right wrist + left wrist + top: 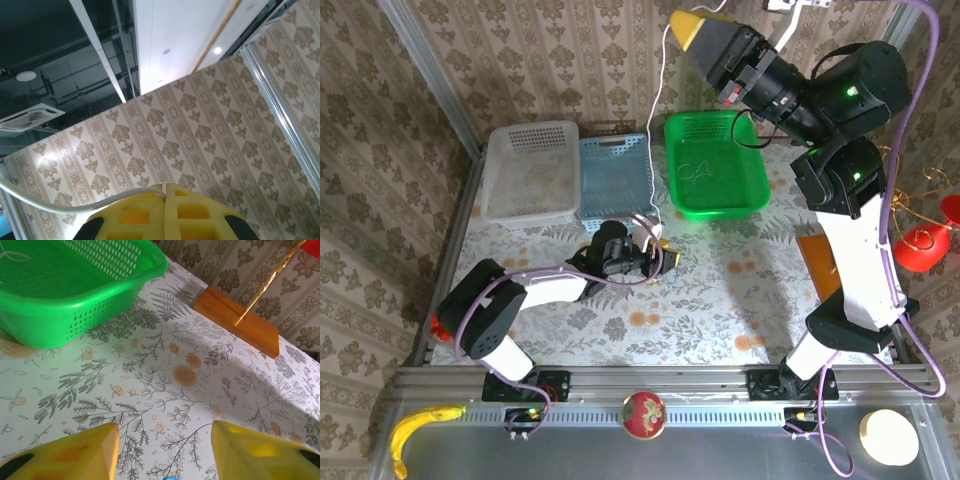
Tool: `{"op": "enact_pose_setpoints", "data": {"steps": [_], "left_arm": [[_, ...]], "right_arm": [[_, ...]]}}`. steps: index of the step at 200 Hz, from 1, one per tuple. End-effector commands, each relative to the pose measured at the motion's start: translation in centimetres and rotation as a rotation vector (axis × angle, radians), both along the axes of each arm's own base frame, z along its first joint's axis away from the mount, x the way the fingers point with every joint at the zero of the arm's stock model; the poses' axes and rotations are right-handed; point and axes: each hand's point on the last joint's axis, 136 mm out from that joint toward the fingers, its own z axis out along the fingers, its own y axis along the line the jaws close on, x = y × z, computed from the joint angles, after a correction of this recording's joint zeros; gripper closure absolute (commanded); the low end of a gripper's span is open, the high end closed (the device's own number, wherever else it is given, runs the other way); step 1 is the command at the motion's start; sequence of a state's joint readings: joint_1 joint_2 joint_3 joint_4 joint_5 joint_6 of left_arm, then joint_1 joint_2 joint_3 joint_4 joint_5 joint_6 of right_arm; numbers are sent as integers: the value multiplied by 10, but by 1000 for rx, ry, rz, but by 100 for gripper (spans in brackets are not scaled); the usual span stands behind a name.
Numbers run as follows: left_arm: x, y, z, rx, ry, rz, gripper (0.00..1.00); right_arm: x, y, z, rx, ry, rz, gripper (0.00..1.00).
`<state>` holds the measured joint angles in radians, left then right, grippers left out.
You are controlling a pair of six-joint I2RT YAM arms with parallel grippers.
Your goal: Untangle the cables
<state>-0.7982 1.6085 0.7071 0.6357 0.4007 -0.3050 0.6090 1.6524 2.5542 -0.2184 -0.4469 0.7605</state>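
Observation:
A pale white cable (655,110) hangs from my right gripper (682,25), which is raised high at the back and shut on the cable's upper end. In the right wrist view the cable (55,205) enters between the closed yellow fingertips of that gripper (165,187). Its lower end drops to the table beside my left gripper (665,256). The left gripper (165,432) hovers low over the patterned cloth, open, with nothing between its fingers; a speck of blue (170,478) shows at the frame's bottom edge. A thin pale wire (695,170) lies in the green basket (752,195).
A white basket (530,170) and a blue basket (615,175) stand at the back left beside the green basket (100,295). A wooden block (240,320) holding a gold wire stand with red ornaments (920,245) sits at the right.

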Motion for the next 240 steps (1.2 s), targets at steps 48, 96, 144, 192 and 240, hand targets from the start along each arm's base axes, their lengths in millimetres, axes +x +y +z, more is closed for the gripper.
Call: {"op": "enact_pose_setpoints", "data": {"steps": [48,96,144,192,240], "left_arm": [[-5,4,-30,-31,48,6,66],[-17,30,-56,16,97,31,68],[-28,50,-75,46,136,51,59],[-28,58,-71,39,139,63,59],[-25,54,-33,-14,119,56,40]], "right_arm": [[-23,-46,42,105,-121,-156,100],[-31,-93,60,155,-178,-330,100],[-36,-132,71,191,-223,-479,100],[-27,-131,65,162,-209,-493,100],[-1,-116,47,91,-162,-481,100]]}}
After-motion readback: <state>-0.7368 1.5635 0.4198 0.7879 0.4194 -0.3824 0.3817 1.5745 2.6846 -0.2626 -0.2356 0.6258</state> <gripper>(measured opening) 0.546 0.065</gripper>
